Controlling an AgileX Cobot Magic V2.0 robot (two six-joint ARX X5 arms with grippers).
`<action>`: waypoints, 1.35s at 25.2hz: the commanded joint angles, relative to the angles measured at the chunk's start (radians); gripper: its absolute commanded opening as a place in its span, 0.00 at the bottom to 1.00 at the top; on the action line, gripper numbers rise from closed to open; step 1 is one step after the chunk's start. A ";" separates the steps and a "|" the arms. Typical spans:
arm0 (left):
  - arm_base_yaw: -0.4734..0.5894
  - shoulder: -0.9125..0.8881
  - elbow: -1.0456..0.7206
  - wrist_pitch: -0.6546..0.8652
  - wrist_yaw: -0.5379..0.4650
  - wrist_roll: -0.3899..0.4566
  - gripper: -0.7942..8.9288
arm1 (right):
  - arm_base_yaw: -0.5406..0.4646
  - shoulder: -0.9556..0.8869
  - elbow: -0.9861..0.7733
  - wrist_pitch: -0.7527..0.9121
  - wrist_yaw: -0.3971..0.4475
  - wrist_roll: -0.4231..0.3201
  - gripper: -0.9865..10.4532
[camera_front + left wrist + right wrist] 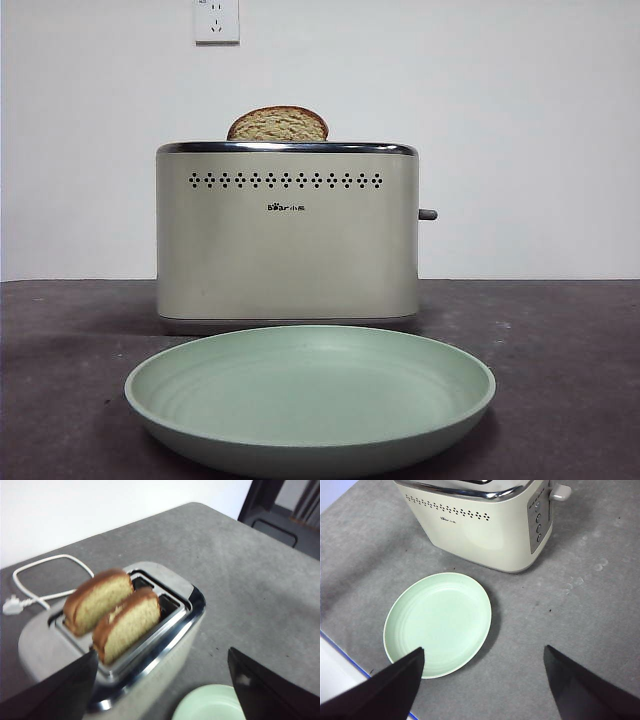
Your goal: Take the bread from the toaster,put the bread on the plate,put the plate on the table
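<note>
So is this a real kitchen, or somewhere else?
Probably a test bench set up like a kitchen, not a real one. The toaster and plate sit alone on a bare grey table by a blank white wall, the toaster's cord lies unplugged, and both grippers hover open above.

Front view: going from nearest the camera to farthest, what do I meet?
plate → toaster, with the bread poking out of its top → wall socket on the back wall. The plate and toaster stand on the table. Neither arm shows in this view.
</note>
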 commanded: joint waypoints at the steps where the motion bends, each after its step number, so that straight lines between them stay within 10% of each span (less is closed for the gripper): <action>1: -0.034 0.104 0.091 0.003 -0.013 0.069 0.52 | 0.005 0.007 0.017 0.005 0.000 0.008 0.42; 24: -0.141 0.497 0.225 0.084 -0.181 0.217 0.50 | 0.005 0.007 0.017 0.003 0.008 0.015 0.42; 34: -0.156 0.512 0.237 0.057 -0.181 0.175 0.09 | 0.005 0.006 0.017 0.004 0.034 0.015 0.42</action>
